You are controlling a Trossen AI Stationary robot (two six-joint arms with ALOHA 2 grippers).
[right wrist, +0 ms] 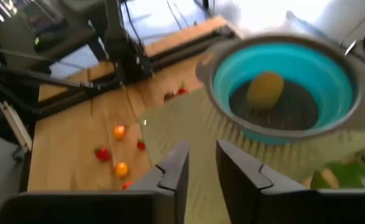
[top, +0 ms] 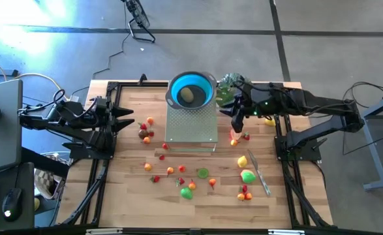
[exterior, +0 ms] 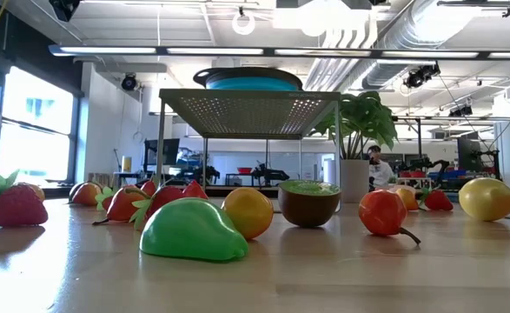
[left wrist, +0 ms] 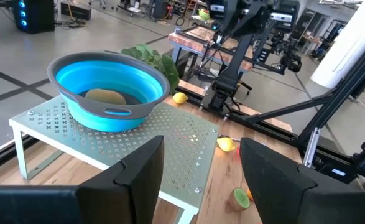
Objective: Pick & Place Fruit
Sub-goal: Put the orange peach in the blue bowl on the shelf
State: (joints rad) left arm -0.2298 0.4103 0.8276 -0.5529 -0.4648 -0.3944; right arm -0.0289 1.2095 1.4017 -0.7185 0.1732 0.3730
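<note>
Small toy fruits lie scattered on the wooden table: red and orange ones (top: 146,134), a yellow one (top: 243,161), green ones (top: 248,175) and a halved kiwi (top: 203,173). A brownish fruit (right wrist: 265,90) lies in the blue bowl (top: 191,90), which stands on a perforated metal rack (top: 191,124). My right gripper (top: 237,125) hovers by the rack's right edge, above a small fruit (top: 233,138); its fingers (right wrist: 201,171) are a little apart and hold nothing. My left gripper (top: 127,121) waits, open and empty (left wrist: 201,174), left of the rack.
A leafy green plant (top: 225,88) stands right of the bowl, close to my right arm. A slim silver knife (top: 260,173) lies on the table's right near part. In the low view, fruits (exterior: 194,230) line the near table in front of the rack (exterior: 250,111).
</note>
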